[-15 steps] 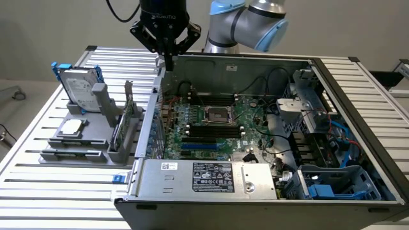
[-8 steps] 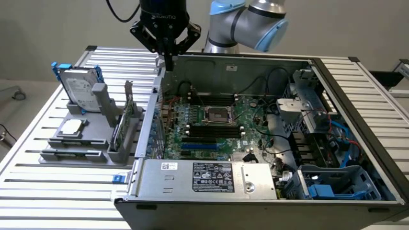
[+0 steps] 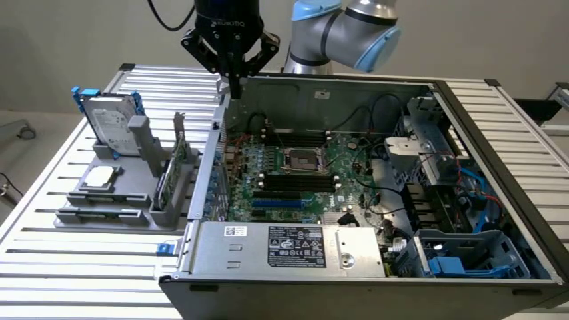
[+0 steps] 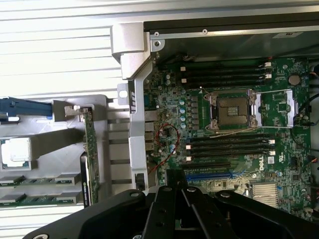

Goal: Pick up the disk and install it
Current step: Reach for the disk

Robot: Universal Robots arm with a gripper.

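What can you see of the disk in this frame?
The disk is a flat silver-grey metal drive with a white label, framed by a blue plastic carrier. It stands on edge in the grey holder on the slatted table, at the exterior view's left of the open computer case. Only the holder touches it.

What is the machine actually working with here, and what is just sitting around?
Part of the job:
- disk, upright in the grey rack, untouched
- claw, shut and empty, above the open computer's wall

Just lying about:
- chip on the rack
- card standing in the rack
- stickered grey box in the computer
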